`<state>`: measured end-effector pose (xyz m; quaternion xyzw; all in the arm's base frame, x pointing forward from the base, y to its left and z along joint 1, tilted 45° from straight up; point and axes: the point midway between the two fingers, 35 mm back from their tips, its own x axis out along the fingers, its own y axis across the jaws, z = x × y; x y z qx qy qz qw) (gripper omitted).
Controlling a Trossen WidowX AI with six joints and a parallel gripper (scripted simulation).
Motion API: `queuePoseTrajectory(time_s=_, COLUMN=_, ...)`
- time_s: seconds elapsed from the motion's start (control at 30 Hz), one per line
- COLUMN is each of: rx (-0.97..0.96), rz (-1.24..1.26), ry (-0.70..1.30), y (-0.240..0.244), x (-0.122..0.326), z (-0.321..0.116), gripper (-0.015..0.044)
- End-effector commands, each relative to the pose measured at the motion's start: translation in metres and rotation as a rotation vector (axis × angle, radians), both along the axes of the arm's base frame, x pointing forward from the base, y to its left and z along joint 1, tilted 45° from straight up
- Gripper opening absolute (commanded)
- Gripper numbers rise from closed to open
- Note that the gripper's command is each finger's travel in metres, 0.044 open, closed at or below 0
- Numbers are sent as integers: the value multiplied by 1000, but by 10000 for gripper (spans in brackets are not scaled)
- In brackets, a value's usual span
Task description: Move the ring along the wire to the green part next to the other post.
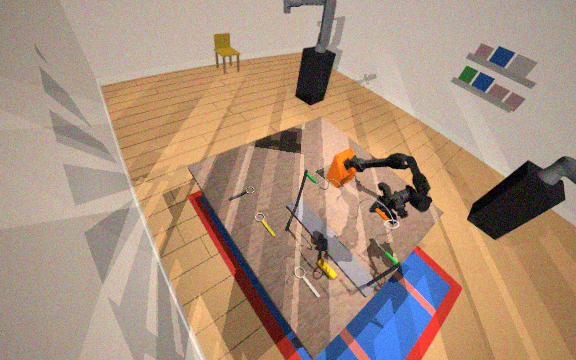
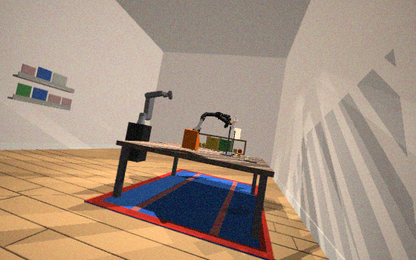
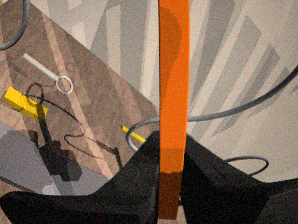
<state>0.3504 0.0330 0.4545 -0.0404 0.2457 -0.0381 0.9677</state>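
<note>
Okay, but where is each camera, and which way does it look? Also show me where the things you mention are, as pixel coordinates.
Top: high above, looking steeply down at the table (image 1: 238, 175) (image 2: 193, 154); the whole black arm (image 1: 420, 182) (image 2: 213, 115) shows.
Exterior: low, off to one side, looking across the room; the arm looks small.
Wrist: on the arm, looking out past its black fingers, shut on the orange handle (image 1: 382, 215) (image 3: 174, 75).
Top and exterior share the orange block (image 1: 339, 170) (image 2: 191, 139).

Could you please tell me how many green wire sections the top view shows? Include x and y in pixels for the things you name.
2: one (image 1: 311, 178) by the upper post, one (image 1: 391, 257) by the lower post.
</note>
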Motion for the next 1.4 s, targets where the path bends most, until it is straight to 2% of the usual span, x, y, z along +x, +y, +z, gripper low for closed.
queuePoseTrajectory(time_s=0.0, rx=47, rz=-2, ry=-20, y=0, x=-4, z=4, gripper=-150)
queuePoseTrajectory(time_s=1.37, rx=544, rz=18, ry=-104, y=14, x=-1, z=4, gripper=-150)
